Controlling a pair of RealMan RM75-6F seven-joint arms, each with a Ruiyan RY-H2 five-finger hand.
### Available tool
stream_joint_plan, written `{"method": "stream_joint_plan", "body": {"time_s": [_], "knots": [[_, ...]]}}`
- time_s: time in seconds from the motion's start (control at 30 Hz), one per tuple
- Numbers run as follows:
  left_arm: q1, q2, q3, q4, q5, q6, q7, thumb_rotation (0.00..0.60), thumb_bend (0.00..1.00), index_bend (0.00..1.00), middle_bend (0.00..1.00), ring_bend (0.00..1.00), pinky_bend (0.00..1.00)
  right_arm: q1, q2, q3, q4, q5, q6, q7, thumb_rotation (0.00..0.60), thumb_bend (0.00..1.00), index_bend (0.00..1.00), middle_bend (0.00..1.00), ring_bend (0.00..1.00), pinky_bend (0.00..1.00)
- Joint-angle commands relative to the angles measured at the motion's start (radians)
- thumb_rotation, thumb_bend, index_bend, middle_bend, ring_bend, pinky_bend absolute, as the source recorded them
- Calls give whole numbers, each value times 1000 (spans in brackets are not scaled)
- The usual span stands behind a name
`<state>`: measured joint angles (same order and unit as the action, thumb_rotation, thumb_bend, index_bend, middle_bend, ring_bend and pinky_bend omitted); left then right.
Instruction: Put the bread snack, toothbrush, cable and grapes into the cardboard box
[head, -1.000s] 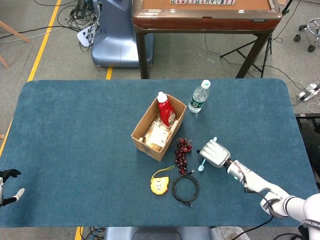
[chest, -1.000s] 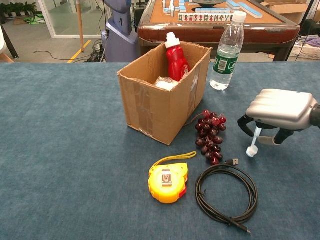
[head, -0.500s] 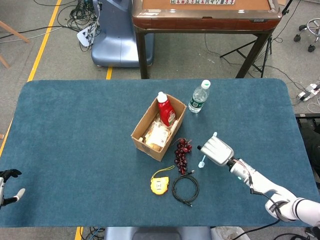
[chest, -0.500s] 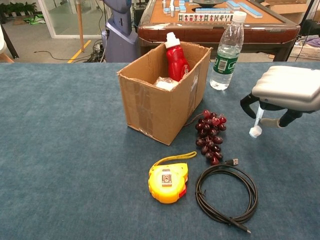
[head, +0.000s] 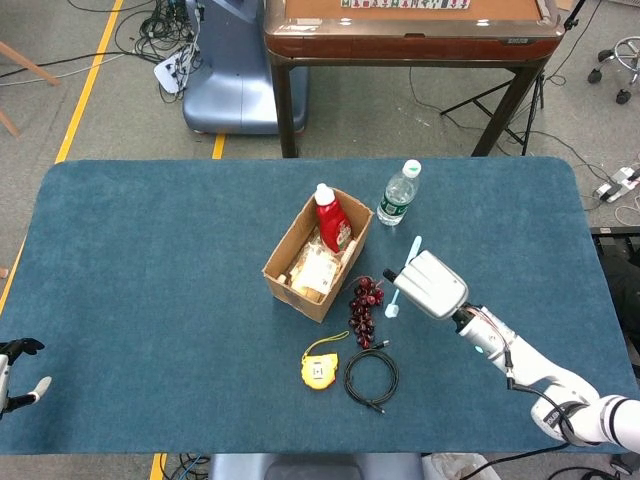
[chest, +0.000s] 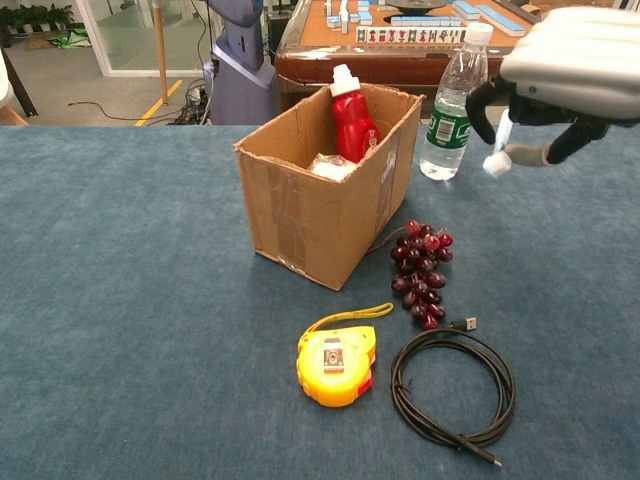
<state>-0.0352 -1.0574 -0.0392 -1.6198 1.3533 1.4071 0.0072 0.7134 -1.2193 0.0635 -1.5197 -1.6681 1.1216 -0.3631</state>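
a: so, the right hand (head: 432, 285) is clamped on the toothbrush (head: 402, 277), which hangs in the air just right of the cardboard box (head: 300, 262), above the grapes (head: 365, 308). the step in hand looks like the carry into the box.

b: agreed. the box already holds the red bottle (head: 331, 218) at its far end and a pale packet, probably the bread snack (head: 316, 272), in the middle. the operator has yet to bring the brush over the box.

a: and the brush is long, so tipping it along the box's length before letting go should keep it from bridging the rim.

b: the water bottle (head: 398, 194) stands just beyond the box's far right corner; the wrist should pass on the near side of it.

a: the cable (head: 371, 377) lies near and right of the box, beside the yellow tape measure (head: 318, 367). both wait.

b: the left hand (head: 15, 372) sits far left of the box; its fingers are apart.
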Motion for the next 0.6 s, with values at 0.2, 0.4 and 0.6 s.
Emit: {"method": "stream_joint_plan", "body": {"time_s": [0.2, 0.4, 0.6], "knots": [[1, 3, -1, -1, 0, 1, -12, 600, 212, 376, 405, 312, 486, 51, 2, 81, -81, 65, -43, -72, 600, 437, 611, 1000, 1000, 991], [1, 8, -3, 1, -2, -2, -29, 600, 212, 376, 405, 311, 487, 106, -45, 134, -82, 137, -108, -130, 600, 437, 611, 1000, 1000, 992], [3, 15, -3, -1, 2, 0, -45, 600, 211, 376, 405, 312, 487, 162, -118, 179, -49, 215, -157, -166, 600, 437, 611, 1000, 1000, 991]]}}
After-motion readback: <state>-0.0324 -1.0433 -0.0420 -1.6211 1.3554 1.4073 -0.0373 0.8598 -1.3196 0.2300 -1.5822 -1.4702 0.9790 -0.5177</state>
